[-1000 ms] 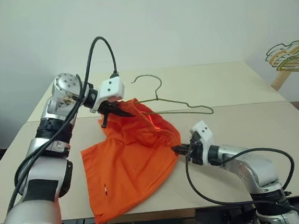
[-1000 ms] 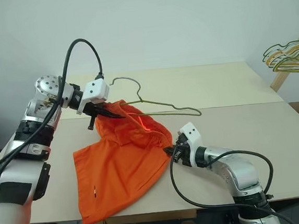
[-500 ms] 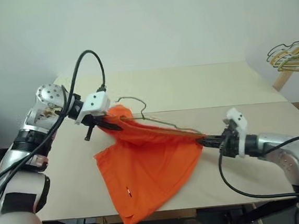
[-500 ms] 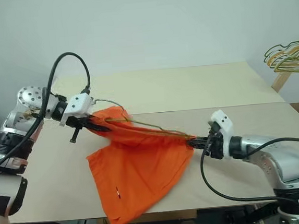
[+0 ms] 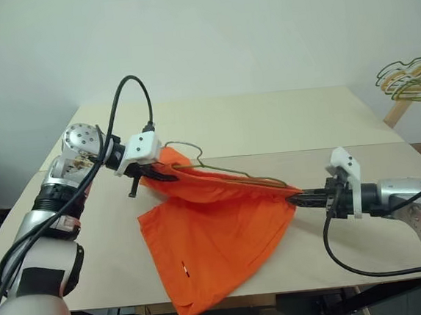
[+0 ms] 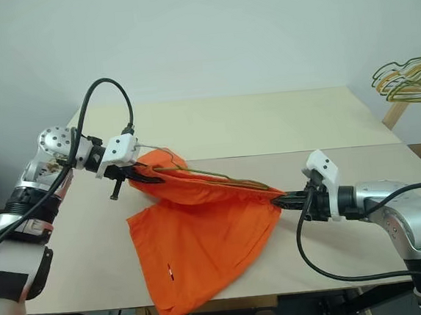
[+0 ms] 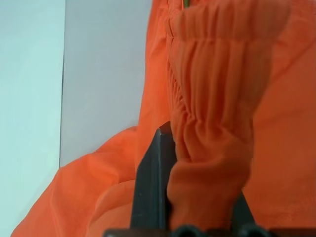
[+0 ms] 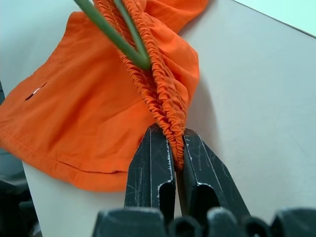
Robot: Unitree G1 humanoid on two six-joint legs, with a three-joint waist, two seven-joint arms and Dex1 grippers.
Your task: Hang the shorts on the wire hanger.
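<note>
The left gripper (image 5: pixel 164 178) sits over the left part of the table (image 5: pixel 281 125), its black fingers (image 7: pixel 153 187) pinched tight on one end of the gathered waistband of the shorts (image 5: pixel 217 234). In the left wrist view the bunched orange elastic wraps over and between those fingers.

From there the waistband runs taut to the right, held up off the table, while the rest of the orange cloth hangs down from it and spreads flat toward the table's near edge, one corner drooping just over that edge.

The wire hanger (image 5: pixel 230 175) lies along the stretched waistband: its curved hook rises just beside the left gripper, and its thin olive-green wires run rightward against the top of the fabric. In the right wrist view the wires meet in a corner (image 8: pixel 140 60) touching the gathered band, just ahead of the fingertips.

The right gripper (image 5: pixel 297 199) is over the right part of the table, jaws clamped shut on the other end of the waistband.

Well to the right of the table, a bunch of hangers (image 5: pixel 409 81) hangs off a wooden rack.
</note>
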